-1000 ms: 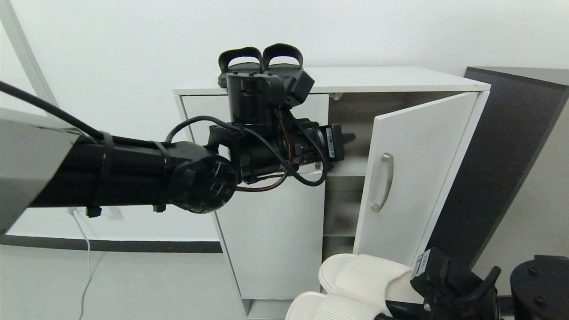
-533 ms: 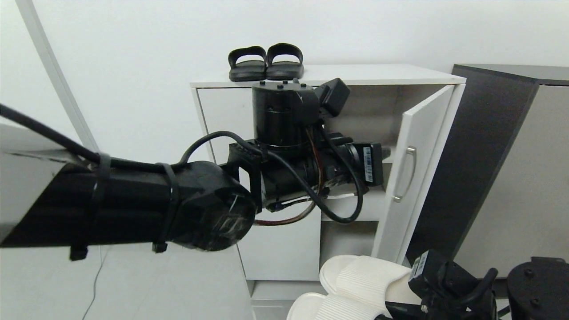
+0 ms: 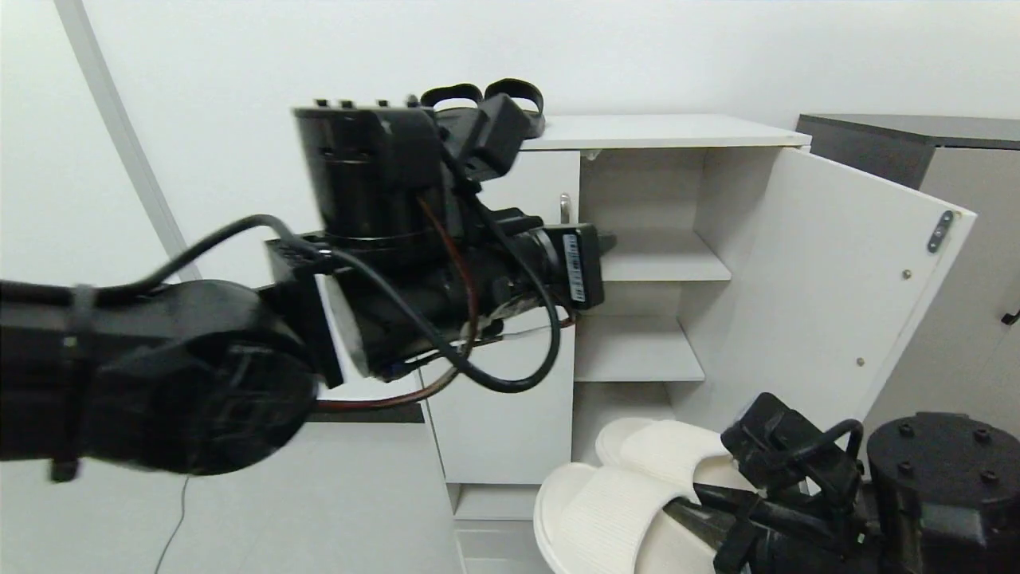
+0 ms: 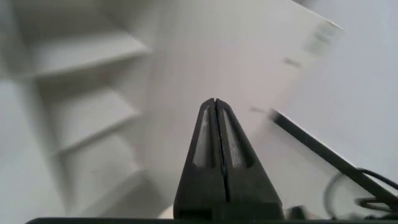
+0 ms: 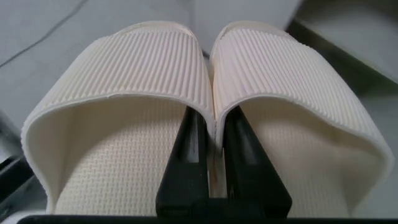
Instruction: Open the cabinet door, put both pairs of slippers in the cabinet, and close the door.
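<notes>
Cabinet (image 3: 661, 142) is white, against the wall. Its right cabinet door (image 3: 821, 295) is swung wide open, inner face and hinge plate showing. The other door (image 3: 510, 430) is shut, with its metal handle (image 3: 564, 209) at the edge next to the opening. Inside the open half of the cabinet are two bare shelves, upper shelf (image 3: 663, 267) and lower shelf (image 3: 637, 359).

Black slippers (image 3: 514, 94) sit side by side on top of the cabinet, toward its shut-door end, partly hidden by the left arm.

Left gripper (image 3: 609, 237) (image 4: 215, 107) has its fingers pressed together with nothing between them. It is held level in front of the cabinet, tip at the edge of the opening at about upper shelf height.

Right gripper (image 5: 216, 119) is low in front of the cabinet, below the open door. It pinches the white slippers (image 3: 629, 494) (image 5: 137, 81) as a pair, one finger inside each strap, clamping the two inner walls together. Toes point toward the cabinet base, and the slippers are outside the cabinet.

A dark unit (image 3: 908, 127) stands beside the cabinet, behind the open door.
</notes>
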You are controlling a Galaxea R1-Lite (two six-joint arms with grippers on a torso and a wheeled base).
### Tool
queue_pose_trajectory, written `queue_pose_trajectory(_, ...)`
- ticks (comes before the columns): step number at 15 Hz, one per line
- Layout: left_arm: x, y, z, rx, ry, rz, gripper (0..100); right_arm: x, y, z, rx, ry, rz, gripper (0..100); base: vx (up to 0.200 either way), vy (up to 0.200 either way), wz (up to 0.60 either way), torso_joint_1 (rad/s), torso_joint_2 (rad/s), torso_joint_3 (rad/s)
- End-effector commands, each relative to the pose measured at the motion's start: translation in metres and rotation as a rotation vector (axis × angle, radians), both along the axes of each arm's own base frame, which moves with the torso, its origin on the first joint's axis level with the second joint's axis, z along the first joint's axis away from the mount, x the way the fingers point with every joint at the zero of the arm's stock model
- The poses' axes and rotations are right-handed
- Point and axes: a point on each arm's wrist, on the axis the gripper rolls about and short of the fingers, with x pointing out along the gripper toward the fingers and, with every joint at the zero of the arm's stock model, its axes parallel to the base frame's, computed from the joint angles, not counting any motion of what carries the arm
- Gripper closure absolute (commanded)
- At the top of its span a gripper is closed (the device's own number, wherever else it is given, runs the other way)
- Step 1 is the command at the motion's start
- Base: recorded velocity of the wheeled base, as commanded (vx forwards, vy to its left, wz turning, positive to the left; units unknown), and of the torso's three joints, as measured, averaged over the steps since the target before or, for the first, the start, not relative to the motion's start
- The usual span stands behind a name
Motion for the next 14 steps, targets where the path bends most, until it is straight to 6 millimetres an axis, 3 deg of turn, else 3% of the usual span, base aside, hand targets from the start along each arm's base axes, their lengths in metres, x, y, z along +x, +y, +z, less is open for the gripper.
queue_pose_trajectory(1,-0.063,0.077,0.023,0.037,-0.117,0.228,100,0.017,0.008,-0.005,-0.015,0.008,-0.095,100,0.0,0.0,0.0,0.0,0.0,0.0)
queue_pose_trajectory(3,-0.119,0.164,0.001,0.176,-0.162,0.498,100,0.029,0.018,-0.002,0.026,0.009,-0.214,100,0.0,0.0,0.0,0.0,0.0,0.0)
queue_pose_trajectory(4,-0.145,0.194,-0.014,0.21,-0.154,0.609,100,0.032,0.019,-0.001,0.03,0.003,-0.238,100,0.0,0.0,0.0,0.0,0.0,0.0)
queue_pose_trajectory(5,-0.161,0.206,-0.023,0.204,-0.145,0.661,100,0.033,0.019,-0.001,0.031,0.001,-0.244,100,0.0,0.0,0.0,0.0,0.0,0.0)
queue_pose_trajectory(6,-0.206,0.228,-0.051,0.198,-0.138,0.792,100,0.033,0.019,-0.001,0.031,-0.002,-0.25,100,0.0,0.0,0.0,0.0,0.0,0.0)
queue_pose_trajectory(8,-0.243,0.235,-0.084,0.218,-0.114,0.955,100,0.034,0.019,0.0,0.022,-0.02,-0.296,100,0.0,0.0,0.0,0.0,0.0,0.0)
queue_pose_trajectory(10,-0.268,0.232,-0.139,0.233,-0.097,1.105,100,0.035,0.018,-0.001,0.016,-0.023,-0.313,100,0.0,0.0,0.0,0.0,0.0,0.0)
queue_pose_trajectory(11,-0.261,0.232,-0.159,0.241,-0.051,1.129,100,0.035,0.018,-0.001,0.018,-0.024,-0.313,100,0.0,0.0,0.0,0.0,0.0,0.0)
queue_pose_trajectory(14,-0.248,0.235,-0.191,0.216,-0.033,1.197,100,0.034,0.017,0.0,0.016,-0.026,-0.314,100,0.0,0.0,0.0,0.0,0.0,0.0)
